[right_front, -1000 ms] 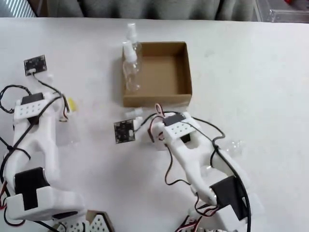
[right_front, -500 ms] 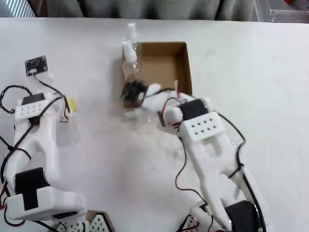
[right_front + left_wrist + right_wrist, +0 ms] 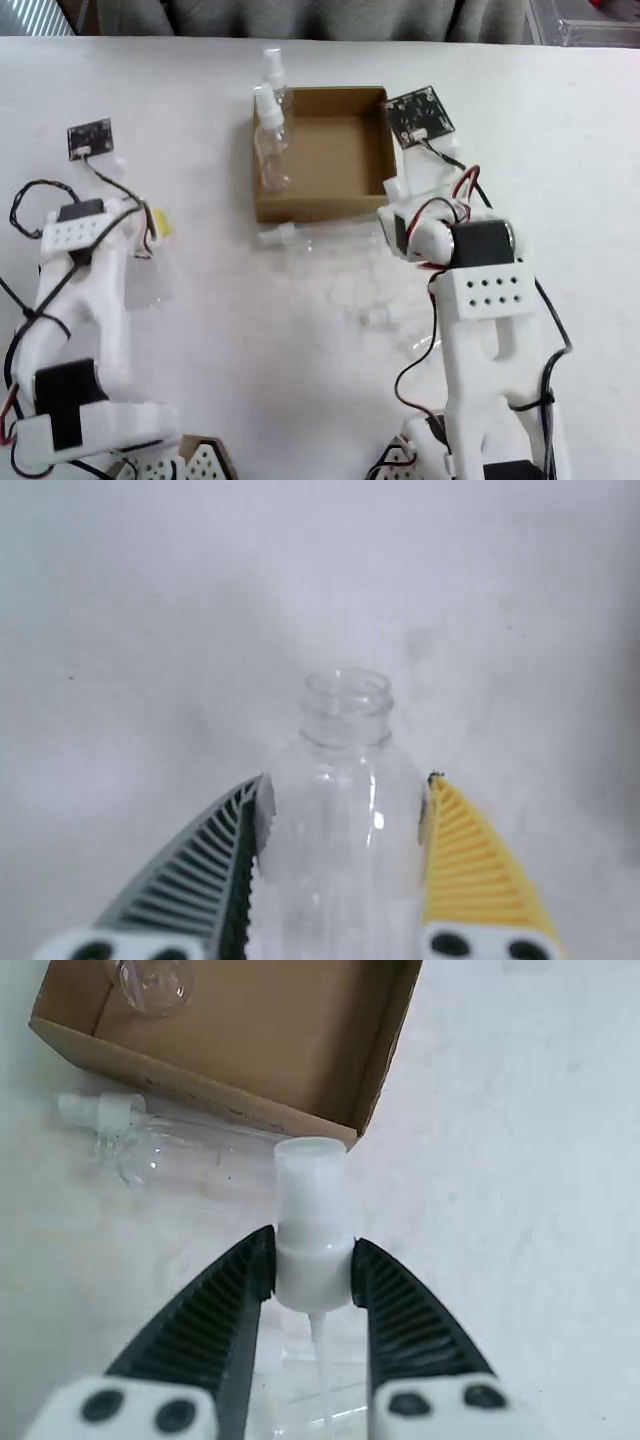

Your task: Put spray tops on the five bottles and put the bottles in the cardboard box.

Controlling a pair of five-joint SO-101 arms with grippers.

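Note:
My left gripper (image 3: 345, 785) (image 3: 150, 228) is shut on a clear, uncapped bottle (image 3: 345, 810), held at its shoulder with the open neck pointing away, at the table's left side. My right gripper (image 3: 312, 1250) (image 3: 397, 198) is shut on a white spray top (image 3: 310, 1185) just off the front right corner of the cardboard box (image 3: 320, 208) (image 3: 200, 1090). One capped bottle (image 3: 270, 150) lies along the box's left wall inside. Another capped bottle (image 3: 300, 237) (image 3: 150, 1145) lies on the table against the box's front wall.
A third capped bottle (image 3: 272, 68) is at the box's back left corner. Faint clear pieces (image 3: 375, 318) lie on the table in front of the box. Cables run along both arms. A clear plastic bin (image 3: 590, 25) sits at the far right back.
My right arm swung from the box's front left to its front right corner, carrying the spray top. My left arm shifted slightly, still holding its bottle.

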